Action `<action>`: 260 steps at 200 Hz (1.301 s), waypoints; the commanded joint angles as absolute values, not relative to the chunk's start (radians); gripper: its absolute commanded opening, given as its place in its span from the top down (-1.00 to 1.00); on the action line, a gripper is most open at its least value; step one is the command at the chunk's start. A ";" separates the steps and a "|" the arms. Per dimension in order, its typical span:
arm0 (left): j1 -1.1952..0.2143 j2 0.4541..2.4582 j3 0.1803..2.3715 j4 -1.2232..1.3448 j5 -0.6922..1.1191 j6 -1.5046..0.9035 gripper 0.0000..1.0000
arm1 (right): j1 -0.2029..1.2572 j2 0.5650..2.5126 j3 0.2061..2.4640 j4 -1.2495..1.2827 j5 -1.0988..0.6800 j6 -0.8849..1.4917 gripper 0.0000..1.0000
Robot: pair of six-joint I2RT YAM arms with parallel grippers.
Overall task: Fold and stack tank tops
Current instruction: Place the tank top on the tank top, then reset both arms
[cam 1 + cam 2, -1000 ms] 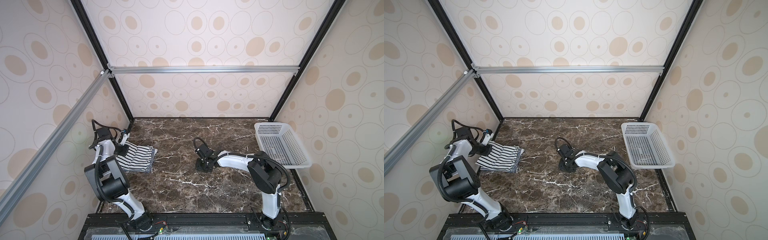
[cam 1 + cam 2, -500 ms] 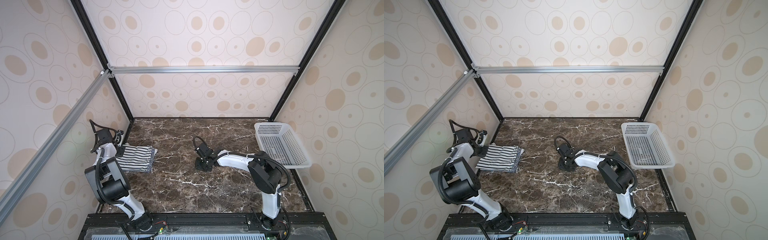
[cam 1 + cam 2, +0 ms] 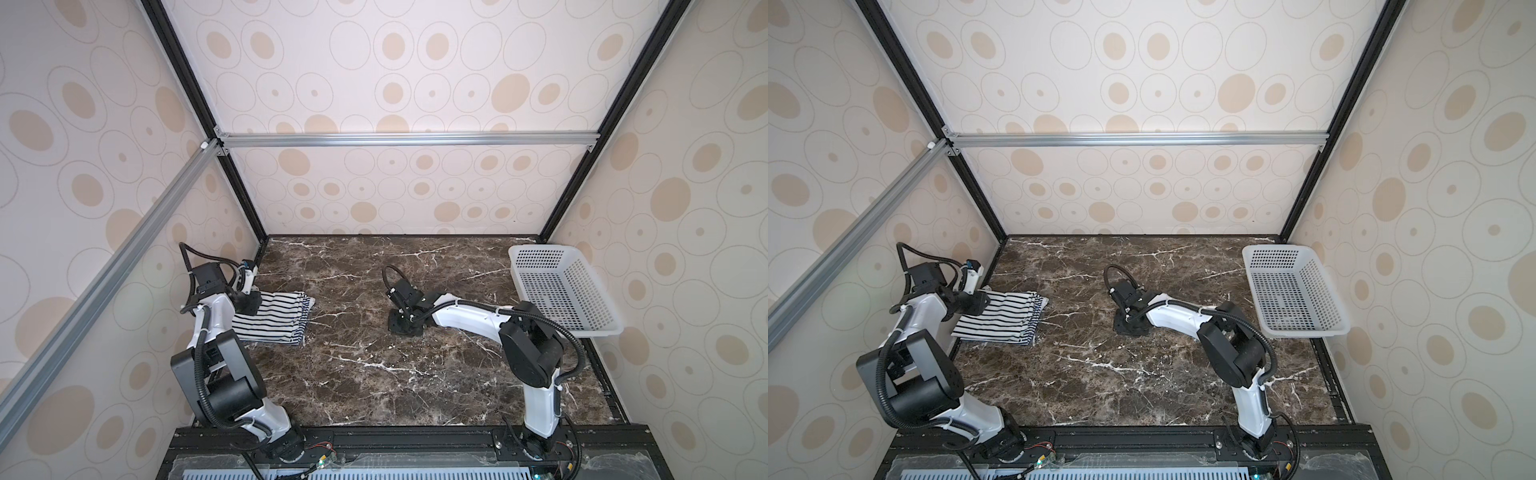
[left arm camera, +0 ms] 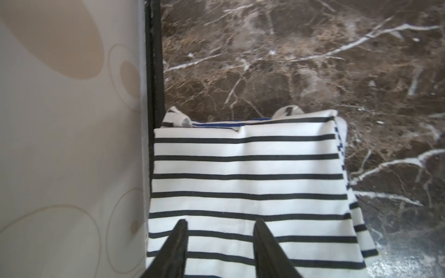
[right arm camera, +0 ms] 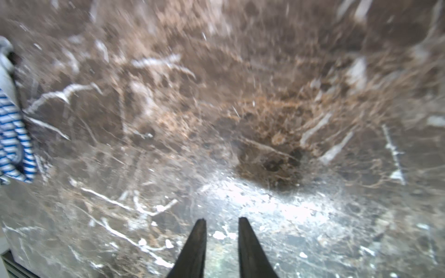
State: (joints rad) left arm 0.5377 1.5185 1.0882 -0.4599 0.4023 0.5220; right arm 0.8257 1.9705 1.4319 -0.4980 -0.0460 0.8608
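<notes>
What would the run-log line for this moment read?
tops: folded, stacked at left of table | left gripper: open, over tops | right gripper: open, over bare table | basket: empty

Left arm (image 3: pixel 216 316) sits tucked at its own side, elbow bent, wrist tipped downward, and the left gripper (image 4: pixel 220 220) has its jaws apart with nothing between them. Right arm (image 3: pixel 465 318) stretches low toward the middle, right gripper (image 5: pixel 222 219) angled down, jaws narrowly parted, empty.
</notes>
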 commanded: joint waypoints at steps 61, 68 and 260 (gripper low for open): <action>0.383 1.305 0.931 -0.298 0.515 0.329 -0.85 | 0.719 1.822 1.466 -0.716 0.082 0.679 -0.77; 0.371 1.297 0.919 -0.275 0.516 0.312 -0.98 | 0.704 1.812 1.465 -0.734 0.101 0.666 -0.85; 0.121 1.249 0.580 0.437 0.265 -0.015 -0.99 | 0.286 1.423 1.109 -0.521 0.160 0.337 -1.00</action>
